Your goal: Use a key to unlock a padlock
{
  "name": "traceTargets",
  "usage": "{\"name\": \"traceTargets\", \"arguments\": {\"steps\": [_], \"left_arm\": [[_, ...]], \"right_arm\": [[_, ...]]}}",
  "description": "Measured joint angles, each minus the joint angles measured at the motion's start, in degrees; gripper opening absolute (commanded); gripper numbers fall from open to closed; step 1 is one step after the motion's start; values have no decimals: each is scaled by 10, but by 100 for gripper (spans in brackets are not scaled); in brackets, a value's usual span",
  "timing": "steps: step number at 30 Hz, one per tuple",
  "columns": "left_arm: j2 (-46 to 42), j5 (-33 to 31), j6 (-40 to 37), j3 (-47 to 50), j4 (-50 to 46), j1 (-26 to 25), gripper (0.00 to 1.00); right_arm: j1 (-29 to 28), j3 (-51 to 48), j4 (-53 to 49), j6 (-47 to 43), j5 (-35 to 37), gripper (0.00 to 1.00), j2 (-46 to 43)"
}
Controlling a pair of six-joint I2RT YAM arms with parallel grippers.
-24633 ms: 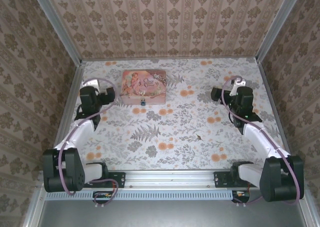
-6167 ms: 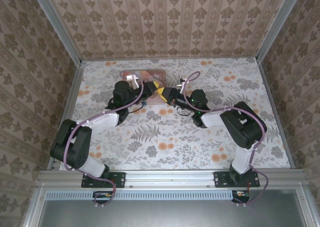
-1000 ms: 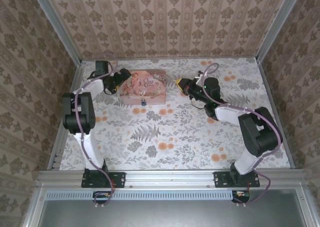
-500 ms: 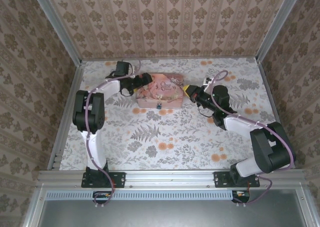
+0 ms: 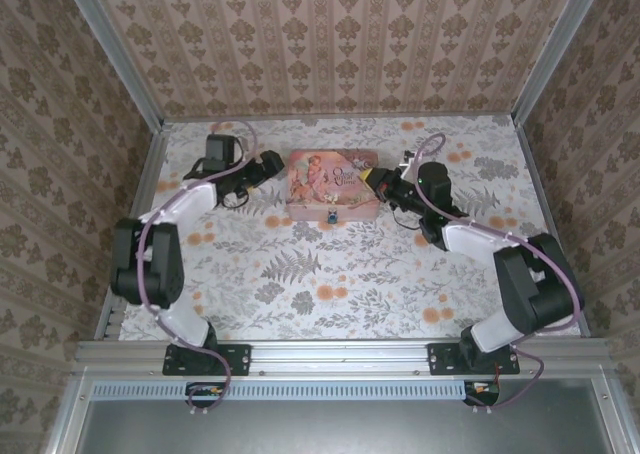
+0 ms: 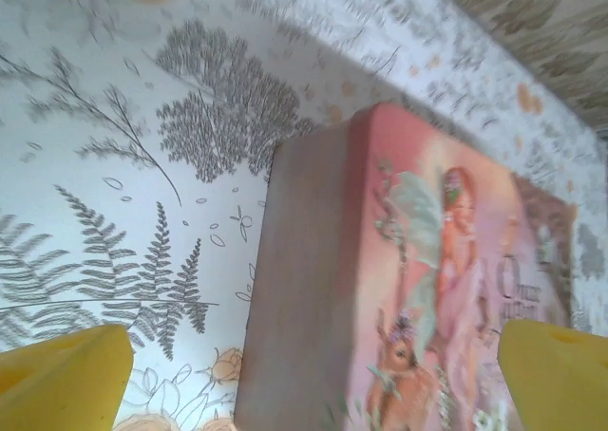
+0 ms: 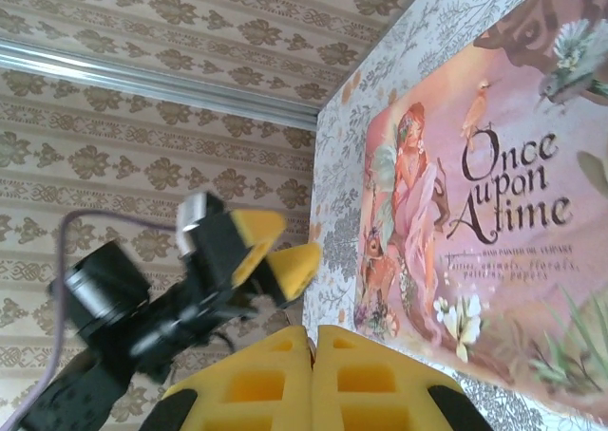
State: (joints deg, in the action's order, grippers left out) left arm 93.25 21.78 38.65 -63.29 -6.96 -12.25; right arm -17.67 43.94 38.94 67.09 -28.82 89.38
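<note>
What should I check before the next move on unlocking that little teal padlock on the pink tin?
1. Small teal-blue padlock hangs on the pink illustrated tin, on its near side, unobstructed from above: ok.
2. Left gripper steadying tin: not ok, fingers open.
3. Right gripper holding the thin dark key: cannot tell, fingers pressed shut.
4. Right gripper at padlock: not ok, it's beside the tin's right end.
</note>
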Motion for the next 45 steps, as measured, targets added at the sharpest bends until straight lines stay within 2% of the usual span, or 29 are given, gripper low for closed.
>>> {"name": "traceTargets", "arguments": {"steps": [5, 12, 16, 19, 22, 34, 45], "left_arm": [[-48, 16, -31, 31, 2, -42, 100], [-34, 34, -60, 80, 34, -178, 97], [-6, 33, -68, 98, 92, -214, 91], [35, 33, -73, 114, 127, -227, 86], [64, 28, -81, 122, 147, -232, 85], [93, -1, -130, 135, 234, -255, 84], [132, -60, -180, 135, 284, -288, 79]], "right_arm": [[0, 46, 16, -3, -10, 0, 79], [0, 77, 58, 2, -17, 0, 158], [0, 80, 92, 6, -19, 0, 179], [0, 80, 114, 10, -19, 0, 191], [0, 79, 134, 16, -19, 0, 197], [0, 70, 169, 23, -19, 0, 220], [0, 61, 191, 23, -18, 0, 223]]}}
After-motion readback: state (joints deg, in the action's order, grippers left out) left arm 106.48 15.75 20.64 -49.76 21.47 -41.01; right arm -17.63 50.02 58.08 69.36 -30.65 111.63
